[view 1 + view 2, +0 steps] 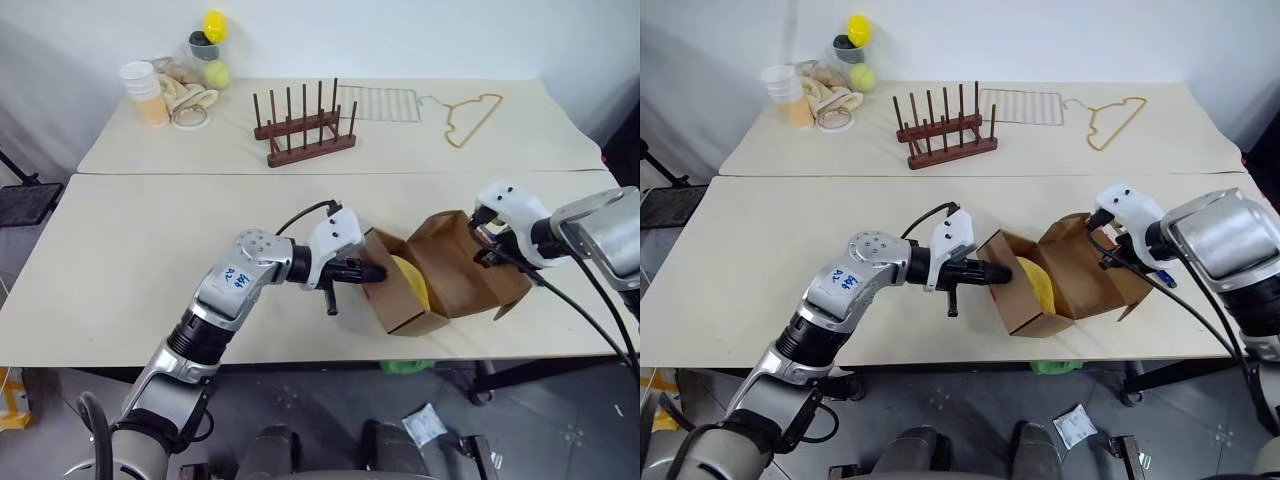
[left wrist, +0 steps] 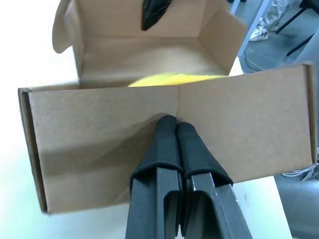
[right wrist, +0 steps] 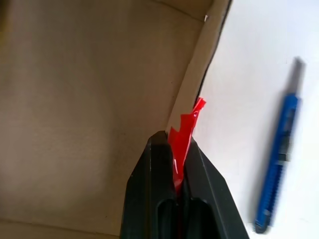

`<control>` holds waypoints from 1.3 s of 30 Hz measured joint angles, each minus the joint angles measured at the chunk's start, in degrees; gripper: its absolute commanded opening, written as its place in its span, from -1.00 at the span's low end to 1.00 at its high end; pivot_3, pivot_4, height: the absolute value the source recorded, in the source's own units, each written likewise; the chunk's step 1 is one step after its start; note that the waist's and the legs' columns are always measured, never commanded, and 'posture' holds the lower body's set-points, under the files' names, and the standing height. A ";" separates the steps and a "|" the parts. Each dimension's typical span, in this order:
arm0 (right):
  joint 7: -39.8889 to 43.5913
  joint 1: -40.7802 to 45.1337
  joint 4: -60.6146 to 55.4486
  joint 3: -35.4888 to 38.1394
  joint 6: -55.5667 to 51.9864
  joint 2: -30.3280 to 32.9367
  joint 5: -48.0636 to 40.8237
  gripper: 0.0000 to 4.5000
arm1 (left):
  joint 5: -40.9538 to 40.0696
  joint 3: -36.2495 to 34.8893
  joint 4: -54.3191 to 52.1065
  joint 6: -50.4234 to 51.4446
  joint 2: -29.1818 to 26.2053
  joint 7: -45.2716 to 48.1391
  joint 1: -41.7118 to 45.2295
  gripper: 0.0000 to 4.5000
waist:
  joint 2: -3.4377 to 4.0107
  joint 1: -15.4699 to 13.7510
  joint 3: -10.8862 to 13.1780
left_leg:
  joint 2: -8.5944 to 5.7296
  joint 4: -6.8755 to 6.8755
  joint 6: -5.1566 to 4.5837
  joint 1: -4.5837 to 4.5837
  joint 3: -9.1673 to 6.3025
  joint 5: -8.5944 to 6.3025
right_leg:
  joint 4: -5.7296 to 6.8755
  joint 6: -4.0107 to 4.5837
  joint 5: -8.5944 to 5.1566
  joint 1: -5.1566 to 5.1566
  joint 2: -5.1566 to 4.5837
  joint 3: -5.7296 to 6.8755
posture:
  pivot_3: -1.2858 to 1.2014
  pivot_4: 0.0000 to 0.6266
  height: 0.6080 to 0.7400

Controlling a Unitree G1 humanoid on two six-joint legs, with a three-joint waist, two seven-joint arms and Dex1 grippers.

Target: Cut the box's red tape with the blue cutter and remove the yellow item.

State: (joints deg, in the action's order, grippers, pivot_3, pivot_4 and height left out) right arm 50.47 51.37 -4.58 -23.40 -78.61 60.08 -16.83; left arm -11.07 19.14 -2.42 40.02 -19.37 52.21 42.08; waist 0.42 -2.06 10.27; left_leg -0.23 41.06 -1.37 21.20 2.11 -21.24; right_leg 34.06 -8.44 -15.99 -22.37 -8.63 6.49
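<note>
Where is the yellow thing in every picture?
Left eye view: yellow item inside the open box, near the table's front edge.
Right eye view: same spot, in the box.
Left wrist view: a yellow sliver behind the box's near wall.
Right wrist view: not seen.
Shared landmark: the box.

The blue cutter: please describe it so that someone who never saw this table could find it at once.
Look at the near white table, at the open brown cardboard box by its front edge. On the bare tabletop just beside that box lies the slim blue pen-like cutter. It is the one blue object there, much thinner than the box.
</note>
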 measured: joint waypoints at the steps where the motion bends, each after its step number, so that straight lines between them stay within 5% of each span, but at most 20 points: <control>1: -0.11 -0.31 -0.17 0.10 -0.08 -0.35 -0.06 -0.99 | 0.44 0.19 0.50 0.85 -0.67 -0.41 -0.25 -1.00 | 0.00 -0.17 0.00 | -0.04 0.01 -0.01 0.01 0.00 0.00 | 0.00 0.00 0.00 -0.02 0.00 -0.01 | 0.03 -0.52 1.00; 13: -4.42 -1.03 -5.44 5.14 -4.52 -5.25 -1.08 -1.00 | 2.53 1.48 4.76 3.32 0.27 -4.48 -2.79 -0.92 | 0.01 0.00 0.01 | -0.03 -0.09 -0.01 0.36 0.20 0.00 | -0.04 -0.01 0.01 -0.32 0.05 0.15 | 0.03 -0.52 1.00; 16: -5.55 -1.10 -5.98 7.23 -5.30 -6.16 -1.71 -0.74 | 1.83 0.35 3.67 4.83 0.20 -4.64 -3.35 -0.67 | 0.02 0.29 0.02 | -0.02 -0.10 0.00 0.36 0.18 0.00 | -0.03 -0.01 0.00 -0.33 0.05 0.15 | 0.03 -0.52 1.00; 22: -4.73 -2.92 -4.08 15.85 -3.28 -5.53 -4.76 0.10 | -0.08 -2.33 0.67 5.35 -4.99 -2.91 -4.35 0.04 | 0.03 0.65 0.03 | 0.00 -0.17 0.00 0.35 0.22 0.00 | -0.04 -0.01 0.00 -0.35 0.07 0.17 | 0.03 -0.52 1.00; 28: -0.34 -14.01 1.31 24.75 20.61 -5.73 -5.11 0.99 | -0.40 -7.94 3.98 -7.91 -13.81 3.48 -5.22 0.81 | 0.04 0.68 0.05 | -0.01 -0.21 0.00 0.34 0.52 0.00 | -0.11 -0.01 0.00 -0.35 0.08 0.15 | 0.03 -0.52 1.00; 30: 1.48 -16.02 3.10 28.95 29.39 -7.75 -5.63 1.00 | -2.51 -11.57 5.77 -13.67 -16.04 7.24 -6.73 0.98 | 0.06 0.76 0.07 | 0.02 -0.24 0.00 0.31 0.55 0.00 | -0.11 -0.01 0.00 -0.37 0.09 0.14 | 0.03 -0.52 1.00; 35: 15.41 -20.58 0.20 42.84 49.15 -13.79 -16.95 1.00 | -9.04 -23.39 9.31 -21.93 -23.80 16.15 -14.66 0.98 | 0.14 1.64 0.12 | 0.07 -0.64 0.01 0.08 0.66 0.00 | -0.11 -0.01 0.00 -0.39 0.11 0.15 | 0.03 -0.52 1.00; 39: 22.20 -24.39 -3.75 43.97 54.22 -11.27 -18.99 1.00 | -11.54 -28.36 8.77 -20.03 -30.67 19.85 -21.44 0.98 | 0.02 1.69 0.18 | 0.06 -0.63 0.00 0.04 0.63 0.00 | -0.13 -0.01 0.00 -0.31 0.07 0.16 | 0.03 -0.52 1.00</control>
State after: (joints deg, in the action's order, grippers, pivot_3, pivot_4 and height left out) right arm 72.67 26.97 -8.33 20.58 -24.39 48.81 -35.82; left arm -22.61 -9.22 6.35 19.99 -50.04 72.06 20.64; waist 0.45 -0.37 10.45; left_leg -0.17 40.43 -1.37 21.24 2.73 -21.23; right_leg 33.93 -8.45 -15.99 -22.68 -8.56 6.65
